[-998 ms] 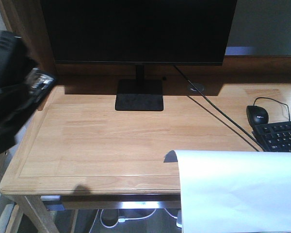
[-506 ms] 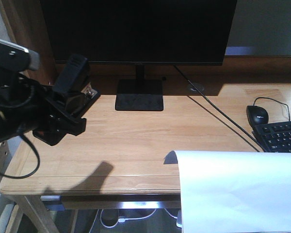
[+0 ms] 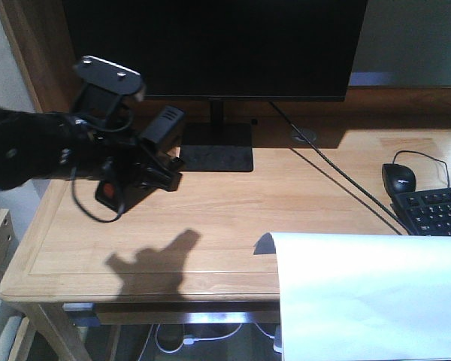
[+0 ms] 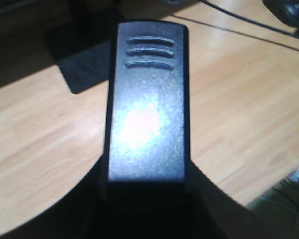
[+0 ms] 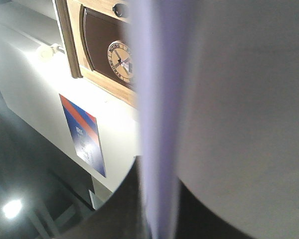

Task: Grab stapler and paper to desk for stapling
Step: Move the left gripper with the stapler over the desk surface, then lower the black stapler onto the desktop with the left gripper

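Transport step: my left gripper (image 3: 131, 171) clamps the stapler (image 4: 147, 99) above the desk (image 3: 233, 214), left side; right gripper (image 5: 159, 221) pinches the paper (image 3: 368, 293) over the front-right edge; next, lower both and release flat.

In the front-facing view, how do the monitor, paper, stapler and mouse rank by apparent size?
1. monitor and paper: they look about alike. Both are cut by the frame, and the paper is nearer the camera, so I do not rank them.
2. stapler
3. mouse, the smallest
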Controlling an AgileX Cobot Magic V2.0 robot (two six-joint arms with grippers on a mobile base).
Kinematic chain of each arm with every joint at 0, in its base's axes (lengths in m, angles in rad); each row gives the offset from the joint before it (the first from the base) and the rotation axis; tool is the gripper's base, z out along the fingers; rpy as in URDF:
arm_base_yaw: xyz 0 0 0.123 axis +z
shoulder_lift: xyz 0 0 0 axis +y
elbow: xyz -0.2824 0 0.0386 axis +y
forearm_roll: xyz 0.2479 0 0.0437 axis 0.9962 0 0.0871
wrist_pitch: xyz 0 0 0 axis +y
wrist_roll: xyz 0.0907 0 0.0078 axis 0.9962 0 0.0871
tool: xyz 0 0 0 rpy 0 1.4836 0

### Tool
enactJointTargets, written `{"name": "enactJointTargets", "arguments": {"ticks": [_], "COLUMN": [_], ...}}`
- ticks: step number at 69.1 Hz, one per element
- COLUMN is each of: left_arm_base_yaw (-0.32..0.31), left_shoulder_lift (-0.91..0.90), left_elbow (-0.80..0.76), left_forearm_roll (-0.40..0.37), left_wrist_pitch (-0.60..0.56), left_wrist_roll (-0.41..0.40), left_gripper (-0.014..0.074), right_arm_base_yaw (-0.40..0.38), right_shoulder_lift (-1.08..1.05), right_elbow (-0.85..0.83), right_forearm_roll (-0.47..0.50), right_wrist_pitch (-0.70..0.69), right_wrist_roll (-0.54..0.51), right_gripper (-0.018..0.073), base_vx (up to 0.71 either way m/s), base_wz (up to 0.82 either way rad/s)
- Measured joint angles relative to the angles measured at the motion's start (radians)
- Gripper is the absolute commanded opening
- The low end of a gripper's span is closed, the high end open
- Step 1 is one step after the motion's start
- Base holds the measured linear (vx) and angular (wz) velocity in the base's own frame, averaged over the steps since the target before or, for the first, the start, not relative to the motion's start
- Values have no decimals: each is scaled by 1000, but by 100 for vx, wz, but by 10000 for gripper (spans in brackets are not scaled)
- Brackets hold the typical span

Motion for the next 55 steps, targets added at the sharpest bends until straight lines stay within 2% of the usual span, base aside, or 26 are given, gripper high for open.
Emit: {"name": "enactJointTargets", "arguments": {"ticks": [15, 22, 31, 45, 55], "left_arm_base_yaw": [15, 58, 134, 242, 271], "left_shoulder_lift": [138, 179, 204, 251, 297], "left_elbow": [-136, -180, -217, -263, -301], "left_forearm_roll": [-305, -418, -512, -675, -719], "left_wrist_pitch": [115, 153, 173, 309, 424], "left_wrist_roll": [341, 450, 581, 888, 1040], "left_gripper": [-6, -6, -6, -6, -6], "right_arm_base_yaw": [0, 0, 0, 0, 0], "right_shoulder_lift": [0, 0, 0, 0, 0], "right_elbow": [0, 0, 0, 0, 0], "right_forearm_roll": [0, 0, 0, 0, 0], "right_wrist_pitch": [0, 0, 0, 0, 0], "right_wrist_roll": [0, 0, 0, 0, 0], "right_gripper": [-5, -5, -5, -5, -5], "base_vx": [0, 0, 0, 0, 0], "base_wz": [0, 0, 0, 0, 0]}}
